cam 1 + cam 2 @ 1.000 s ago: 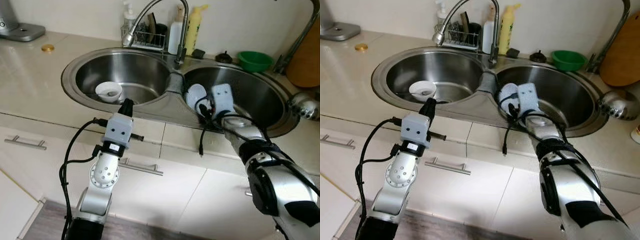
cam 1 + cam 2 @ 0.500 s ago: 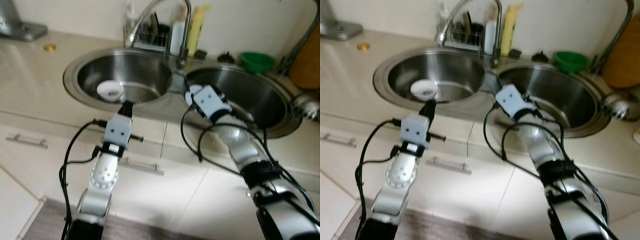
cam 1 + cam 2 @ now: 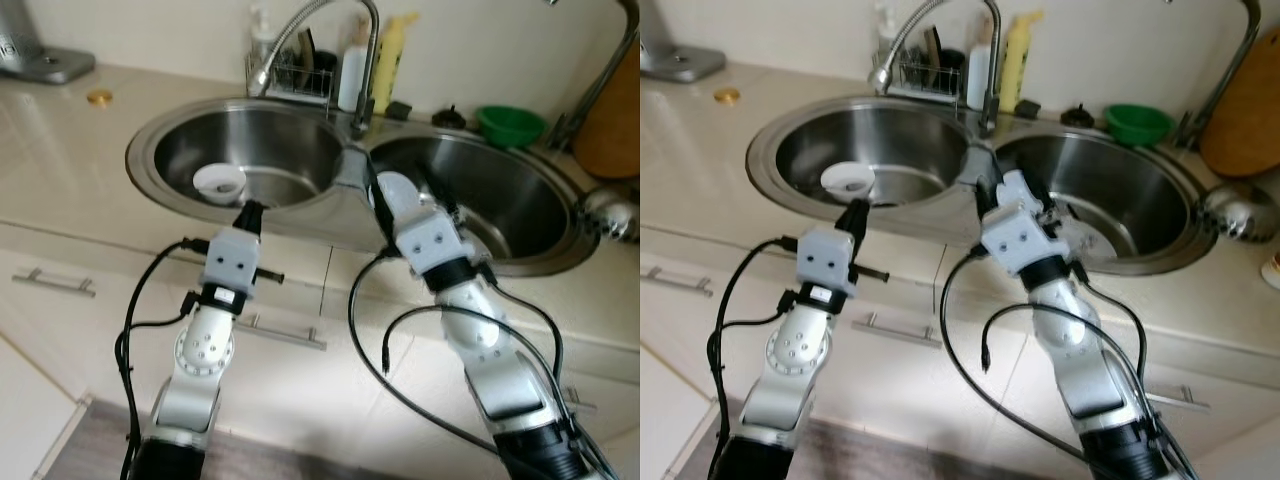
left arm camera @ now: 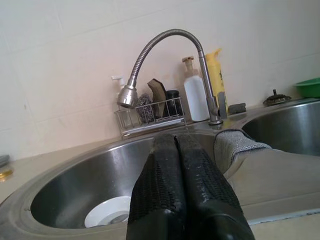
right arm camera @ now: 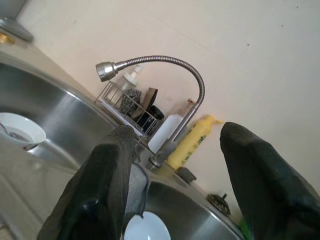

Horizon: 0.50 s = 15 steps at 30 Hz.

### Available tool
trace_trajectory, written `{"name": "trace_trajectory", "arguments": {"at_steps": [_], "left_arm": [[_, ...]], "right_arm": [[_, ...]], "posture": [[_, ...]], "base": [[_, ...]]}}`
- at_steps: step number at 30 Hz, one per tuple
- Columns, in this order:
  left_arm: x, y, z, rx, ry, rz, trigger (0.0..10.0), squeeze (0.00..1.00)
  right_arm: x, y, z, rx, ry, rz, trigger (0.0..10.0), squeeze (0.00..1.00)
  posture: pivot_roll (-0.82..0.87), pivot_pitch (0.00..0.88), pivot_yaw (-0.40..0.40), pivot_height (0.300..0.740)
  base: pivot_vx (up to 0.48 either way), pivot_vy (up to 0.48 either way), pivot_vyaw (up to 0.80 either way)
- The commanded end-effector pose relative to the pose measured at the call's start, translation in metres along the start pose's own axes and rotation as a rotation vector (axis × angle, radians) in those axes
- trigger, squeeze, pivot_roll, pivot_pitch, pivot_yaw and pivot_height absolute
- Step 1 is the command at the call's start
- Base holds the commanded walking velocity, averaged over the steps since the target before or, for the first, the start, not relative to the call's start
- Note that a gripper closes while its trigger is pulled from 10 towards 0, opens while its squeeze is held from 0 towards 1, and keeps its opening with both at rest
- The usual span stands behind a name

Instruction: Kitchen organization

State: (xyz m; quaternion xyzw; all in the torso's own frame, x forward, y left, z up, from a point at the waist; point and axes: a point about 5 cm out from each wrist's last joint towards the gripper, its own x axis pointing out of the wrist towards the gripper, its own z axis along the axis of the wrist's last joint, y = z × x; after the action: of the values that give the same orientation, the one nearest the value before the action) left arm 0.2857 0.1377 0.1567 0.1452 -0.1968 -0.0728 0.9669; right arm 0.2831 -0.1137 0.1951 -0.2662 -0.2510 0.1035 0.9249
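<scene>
A double steel sink is set in the beige counter. In its left basin lies a small white bowl. My left gripper is shut and empty, hovering at that basin's front rim and pointing toward the back wall. In the right basin, near the divider, sits another white bowl. My right gripper is open above the front rim by the divider, its fingers spread wide, that bowl just below them. A grey cloth drapes over the divider.
A curved faucet rises behind the divider, with a wire rack of scrubbers, a white bottle and a yellow bottle beside it. A green bowl and wooden board stand back right. Cabinet handles lie below.
My right arm has drawn back out of the right basin and turned, so its gripper now stands over the front rim by the divider. The white bowls and left gripper stayed put.
</scene>
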Motion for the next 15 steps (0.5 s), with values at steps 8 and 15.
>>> {"name": "trace_trajectory", "arguments": {"at_steps": [8,15], "left_arm": [[0.003,-0.001,0.007,-0.011,-0.032,-0.011,10.0,0.0],[0.003,-0.001,0.007,-0.012,-0.033,-0.016,10.0,0.0]], "right_arm": [[-0.011,-0.007,-0.007,-0.035,0.051,0.028,10.0,0.0],[-0.011,-0.008,-0.009,-0.025,0.064,0.021,10.0,0.0]], "posture": [[-0.02,0.0,-0.099,0.74],[-0.01,0.0,-0.099,0.74]], "base": [[0.0,0.1,0.0],[0.0,0.348,0.0]]}}
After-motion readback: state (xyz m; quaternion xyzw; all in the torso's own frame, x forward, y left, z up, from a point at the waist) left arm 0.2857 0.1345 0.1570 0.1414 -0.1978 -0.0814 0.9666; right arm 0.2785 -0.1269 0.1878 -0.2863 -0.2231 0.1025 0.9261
